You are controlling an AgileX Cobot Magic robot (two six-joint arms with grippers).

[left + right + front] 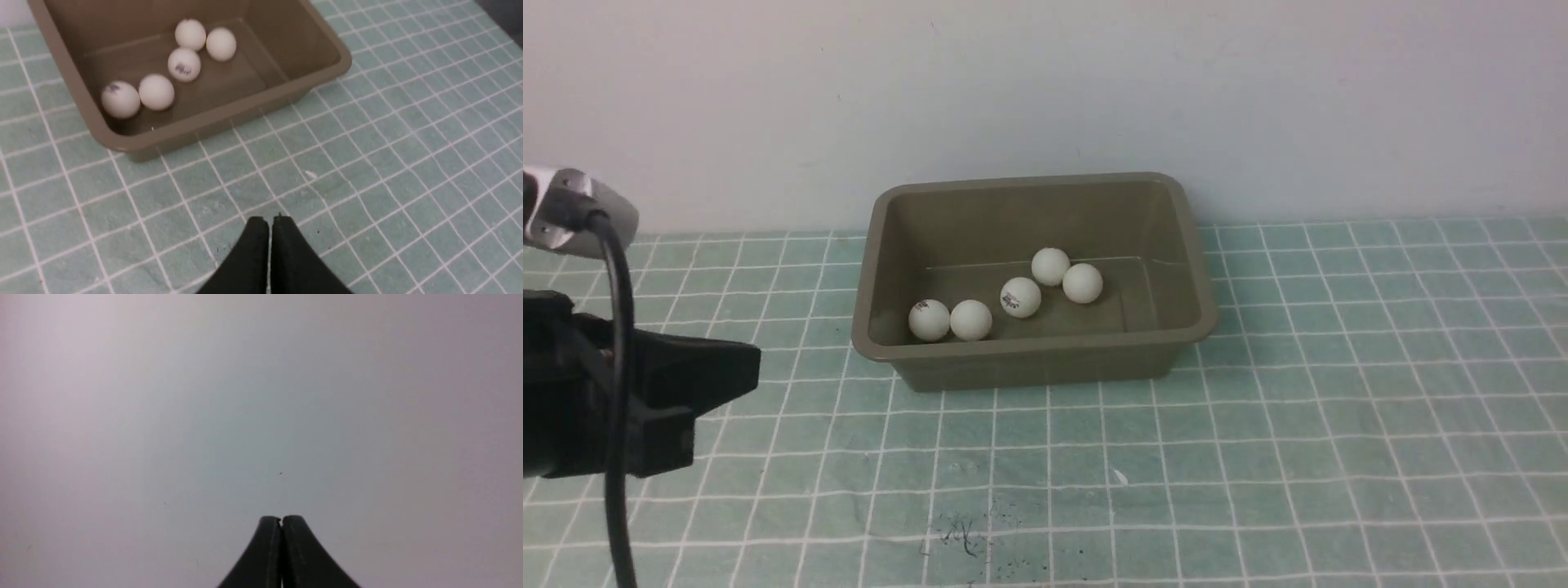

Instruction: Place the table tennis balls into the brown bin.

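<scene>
Front view showed the olive-brown rectangular plastic bin (pixel 1029 220) standing on the green tiled surface (pixel 1339 408), at the far middle of the scene and near the pale wall (pixel 1045 82). All five small matte white table tennis balls (pixel 1020 297) lay on the floor of the bin. Two of them were side by side in the near left corner, seemingly touching. The other three made a loose group near the middle, a little farther back.

No ball was visible on the surface outside the bin, neither in the front view nor in the left wrist view. I judged therefore that the task was complete as far as these pictures could show, and that nothing was left to pick up.

The left claw (pixel 269 220) hung over the near left part of the surface, well apart from the bin. Its jaws were pressed together and held nothing. The right claw (pixel 281 518) did not appear in the front view. Its own wrist view showed it closed and empty, in front of a plain pale grey background, so I could not tell where it stood.
</scene>
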